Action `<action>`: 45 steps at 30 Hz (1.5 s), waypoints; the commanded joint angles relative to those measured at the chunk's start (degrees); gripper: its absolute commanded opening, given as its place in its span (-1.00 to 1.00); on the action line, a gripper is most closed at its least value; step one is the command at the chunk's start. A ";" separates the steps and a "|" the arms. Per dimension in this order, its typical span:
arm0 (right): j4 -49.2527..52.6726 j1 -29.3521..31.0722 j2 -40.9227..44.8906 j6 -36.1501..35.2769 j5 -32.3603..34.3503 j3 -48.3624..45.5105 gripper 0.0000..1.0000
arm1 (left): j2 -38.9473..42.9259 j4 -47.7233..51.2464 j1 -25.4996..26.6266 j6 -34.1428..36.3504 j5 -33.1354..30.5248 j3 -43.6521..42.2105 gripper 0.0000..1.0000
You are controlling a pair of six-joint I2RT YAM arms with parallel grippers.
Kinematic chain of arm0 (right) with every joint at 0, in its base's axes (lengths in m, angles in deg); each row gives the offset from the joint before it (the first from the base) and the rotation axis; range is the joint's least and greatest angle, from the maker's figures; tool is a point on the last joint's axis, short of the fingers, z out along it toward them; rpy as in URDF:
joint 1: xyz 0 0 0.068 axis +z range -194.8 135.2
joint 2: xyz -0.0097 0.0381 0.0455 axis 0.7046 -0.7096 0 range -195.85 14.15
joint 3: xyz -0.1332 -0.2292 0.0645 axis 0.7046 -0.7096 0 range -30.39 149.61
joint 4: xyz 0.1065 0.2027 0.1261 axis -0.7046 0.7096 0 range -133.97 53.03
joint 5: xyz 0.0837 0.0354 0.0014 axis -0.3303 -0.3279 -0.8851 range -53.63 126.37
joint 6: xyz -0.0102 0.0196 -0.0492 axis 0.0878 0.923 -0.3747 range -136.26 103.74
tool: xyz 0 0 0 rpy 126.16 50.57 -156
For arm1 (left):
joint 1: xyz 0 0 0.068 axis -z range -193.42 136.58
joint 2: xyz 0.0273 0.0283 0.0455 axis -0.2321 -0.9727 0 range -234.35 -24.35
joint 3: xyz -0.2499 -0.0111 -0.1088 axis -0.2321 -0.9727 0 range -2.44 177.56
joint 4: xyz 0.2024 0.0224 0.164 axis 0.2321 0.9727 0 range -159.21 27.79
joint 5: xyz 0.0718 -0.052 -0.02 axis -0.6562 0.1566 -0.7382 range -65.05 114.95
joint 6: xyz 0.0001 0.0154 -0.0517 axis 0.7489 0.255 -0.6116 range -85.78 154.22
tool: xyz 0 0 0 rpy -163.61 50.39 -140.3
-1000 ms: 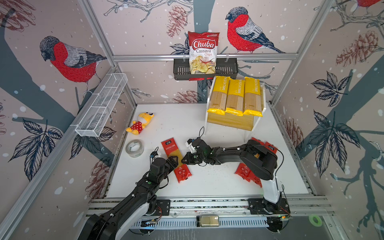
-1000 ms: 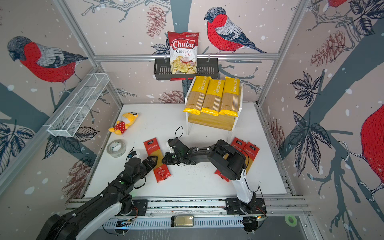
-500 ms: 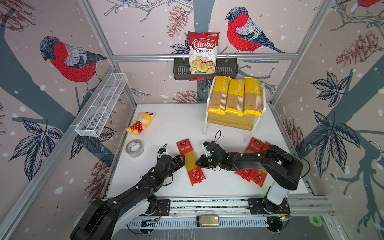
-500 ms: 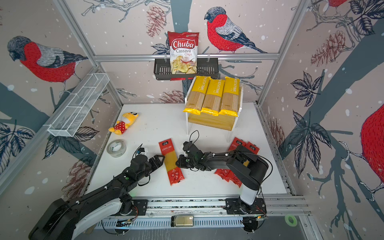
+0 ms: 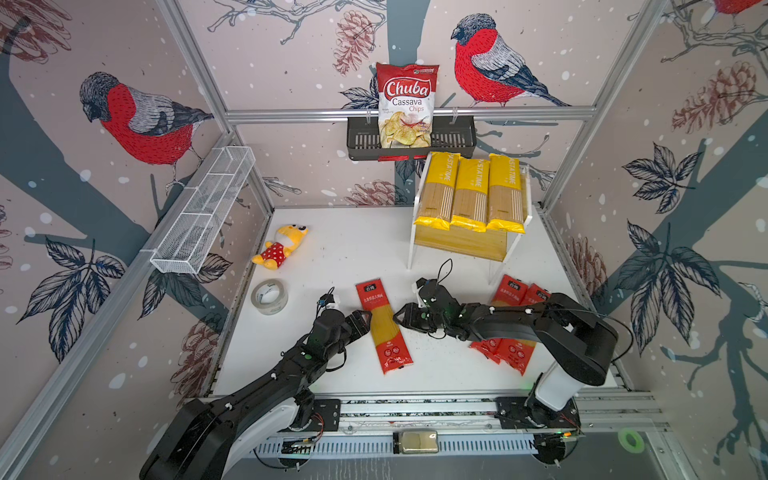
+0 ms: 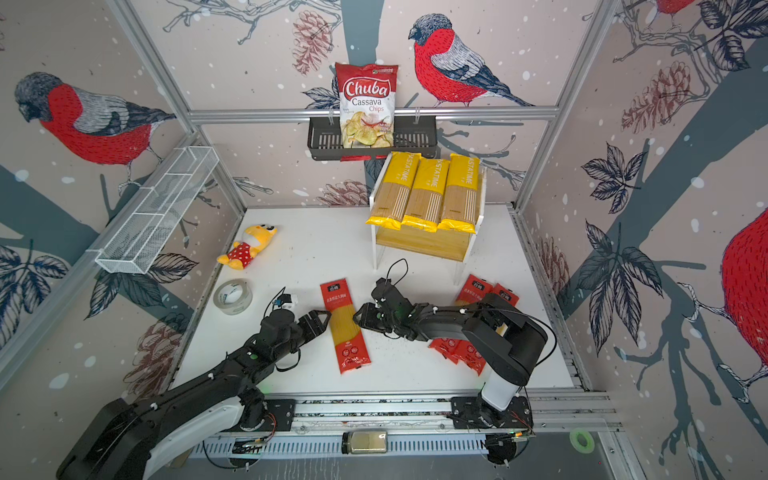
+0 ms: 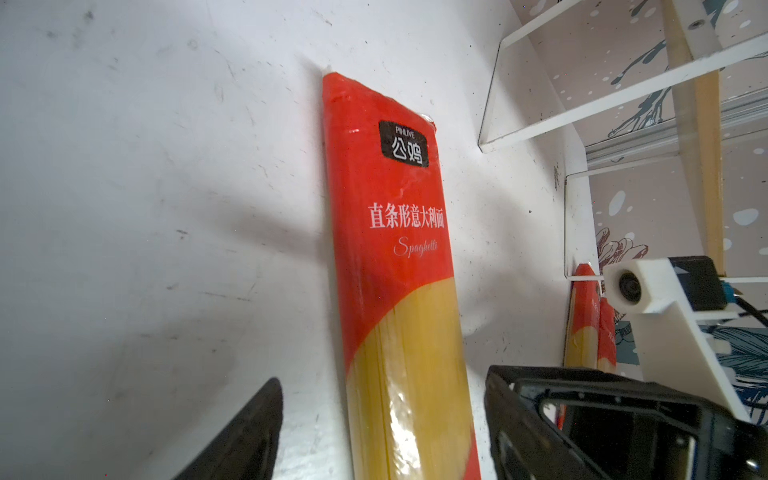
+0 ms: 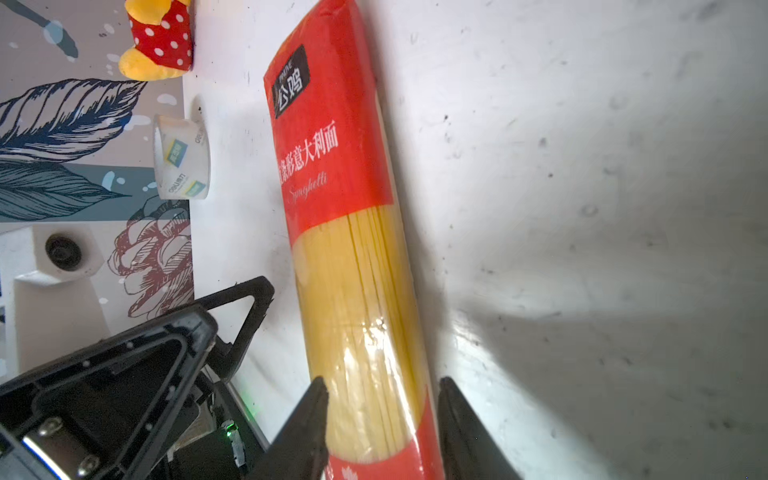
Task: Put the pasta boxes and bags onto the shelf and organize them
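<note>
Right wrist: hand (image 8: 383, 380) seemingly looser astride packet (image 8: 345, 166)

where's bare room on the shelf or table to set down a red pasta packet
On the shelf the lower board is bare; the upper is filled by three yellow packets. The table is open between the plush toy and the shelf. Crowded: mid-table, where the left claw and right claw flank the lone red packet, and the right side, with two more red packets.

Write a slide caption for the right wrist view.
Right gripper, jaws parted, flanks a red-ended spaghetti packet lying on the white table.
</note>
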 commanded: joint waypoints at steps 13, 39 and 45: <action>-3.08 2.74 -6.53 -0.81 -0.49 4.12 -0.12 | -8.85 -11.42 0.17 -0.06 7.06 -0.87 0.30; -9.66 1.66 -9.66 4.10 -1.60 2.68 -0.04 | -10.62 -7.72 -1.71 4.74 6.26 0.55 -0.08; -12.15 1.89 -11.64 3.38 -3.15 3.34 -0.23 | -18.94 -14.65 -1.60 3.69 13.45 0.64 -0.33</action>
